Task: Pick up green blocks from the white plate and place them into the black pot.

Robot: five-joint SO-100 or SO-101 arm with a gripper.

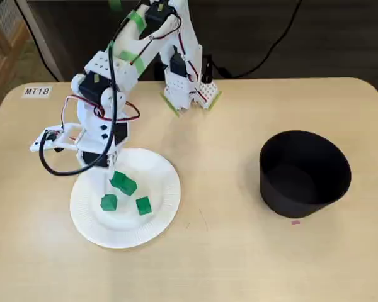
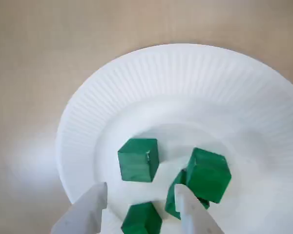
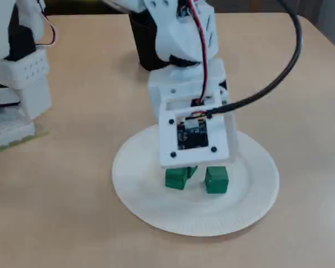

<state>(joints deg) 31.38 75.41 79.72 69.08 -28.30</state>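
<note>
In a fixed view, the gripper (image 1: pixel 108 171) is being held low over the white plate (image 1: pixel 91 226), where green blocks (image 1: pixel 123 183) are lying. The black pot (image 1: pixel 304 173) is standing well apart on the right.

In the wrist view, the fingers (image 2: pixel 90 212) are being held spread wide, with one block (image 2: pixel 141 219) lying between them.

In a fixed view, two green blocks (image 3: pixel 216 180) are being shown on the white plate (image 3: pixel 134 195), under the wrist.
</note>
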